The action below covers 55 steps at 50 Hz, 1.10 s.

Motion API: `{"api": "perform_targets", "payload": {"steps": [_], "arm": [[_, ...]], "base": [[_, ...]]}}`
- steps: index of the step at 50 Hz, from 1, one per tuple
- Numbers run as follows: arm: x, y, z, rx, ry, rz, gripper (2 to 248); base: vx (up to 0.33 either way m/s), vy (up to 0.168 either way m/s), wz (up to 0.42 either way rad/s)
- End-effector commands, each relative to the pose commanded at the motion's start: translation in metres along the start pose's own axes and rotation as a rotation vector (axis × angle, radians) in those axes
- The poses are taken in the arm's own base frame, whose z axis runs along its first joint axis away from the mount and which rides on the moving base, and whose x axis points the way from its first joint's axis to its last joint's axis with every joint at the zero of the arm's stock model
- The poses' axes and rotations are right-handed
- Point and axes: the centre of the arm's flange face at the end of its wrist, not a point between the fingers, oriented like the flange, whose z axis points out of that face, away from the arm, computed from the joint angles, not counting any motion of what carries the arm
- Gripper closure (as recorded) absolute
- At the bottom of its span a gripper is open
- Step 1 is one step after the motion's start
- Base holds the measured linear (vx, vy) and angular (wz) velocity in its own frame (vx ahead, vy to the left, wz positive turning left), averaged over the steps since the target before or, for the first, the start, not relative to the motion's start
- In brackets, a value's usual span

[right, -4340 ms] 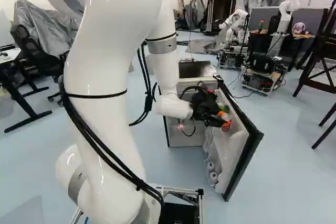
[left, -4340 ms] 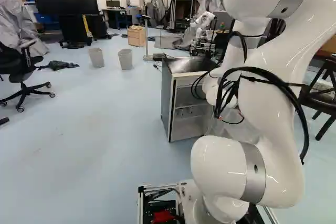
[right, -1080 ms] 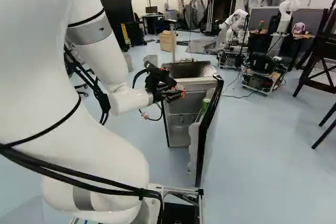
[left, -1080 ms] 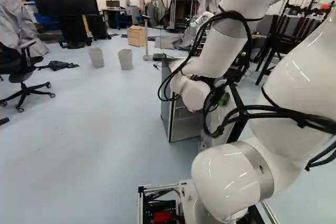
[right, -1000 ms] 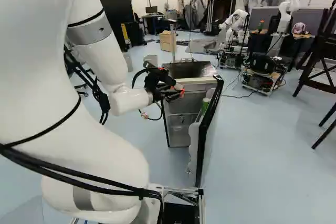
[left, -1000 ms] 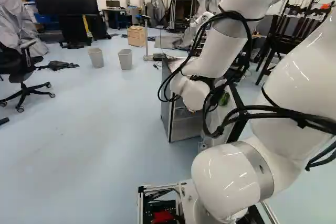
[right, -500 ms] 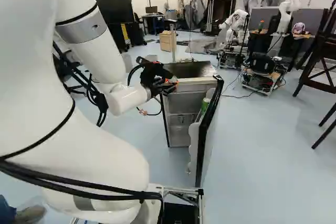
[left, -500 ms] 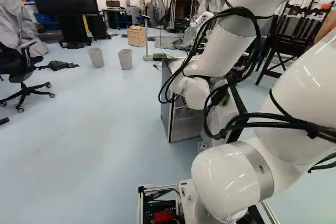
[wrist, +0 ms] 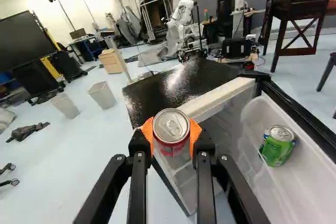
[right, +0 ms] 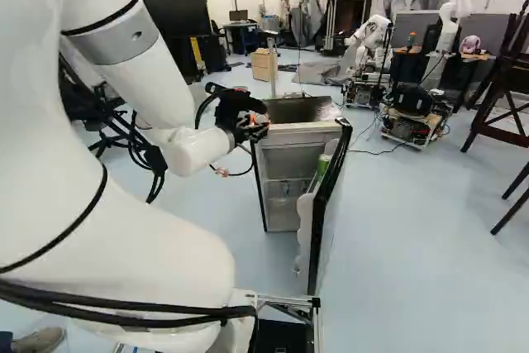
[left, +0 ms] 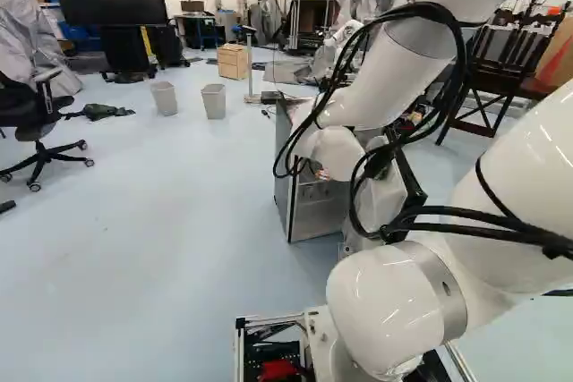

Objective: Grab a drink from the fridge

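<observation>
Finding: the main part of the task appears done. The pincer (wrist: pixel 171 136) is grasping a red drink can (wrist: pixel 171 148), with its orange pads (wrist: pixel 148 132) pressed in from two sides. The can is outside the mini fridge (wrist: pixel 157 90), near its upper front edge; how much gap lies between them is hard to judge from the available views. Its lid faces the wrist camera, and no slip is apparent.

The fridge door (right: pixel 323 212) stands open. A green drink can (wrist: pixel 277 148) sits in the door bin (wrist: pixel 310 187), apart from the pincer.

Outstanding: in this inspector's judgement, little beyond carrying the can well away from the fridge and keeping the grip firm. Closing the door is not named in the task, and it is not done. Principal risk: a low or sideways swing of the white arm (right: pixel 124 245) could knock the can against the fridge.
</observation>
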Motion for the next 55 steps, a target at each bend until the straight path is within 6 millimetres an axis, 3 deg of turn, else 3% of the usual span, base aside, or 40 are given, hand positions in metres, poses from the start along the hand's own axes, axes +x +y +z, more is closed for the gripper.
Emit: {"api": "perform_targets", "payload": {"steps": [55], "arm": [[0.043,-0.002,0.026,0.092,-0.148,-0.115,160]], "base": [[0.0,0.0,0.0]]}}
